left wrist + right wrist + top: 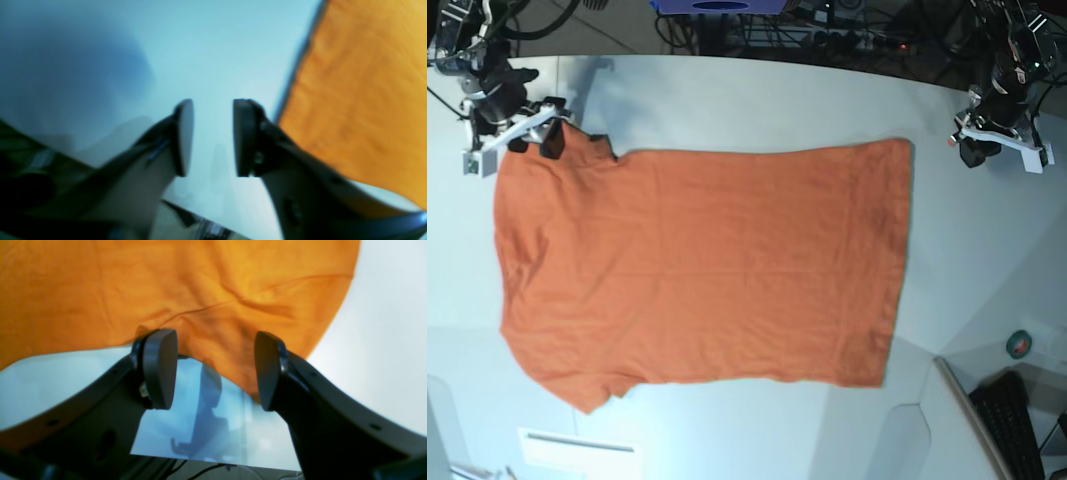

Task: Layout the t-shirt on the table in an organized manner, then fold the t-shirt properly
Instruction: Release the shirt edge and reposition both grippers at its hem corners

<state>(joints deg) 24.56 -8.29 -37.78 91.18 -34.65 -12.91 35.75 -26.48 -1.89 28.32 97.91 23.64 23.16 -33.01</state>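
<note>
Over on the left of the base view, the right arm's black two-pad tool (535, 135) hangs at the far corner of the plain orange short-sleeved cloth t-shirt (697, 265), right by a sleeve; its wrist view shows the pads standing wide apart, orange cloth and pale surface between them, nothing pinched; the shirt's edge runs just under that gap and creases fan out beyond it. Moving to the middle, the t-shirt lies spread flat on the large smooth white bench (757, 100), body stretched across, sleeves at the left end, straight hem at the right; a few soft wrinkles show. On to the right, the left arm's black tool (979, 140) sits just beyond the hem's far corner, clear of the cloth; its wrist view is blurred, yet the pads are plainly parted over bare bench with nothing between them, and the orange hem lies off to one side.
</note>
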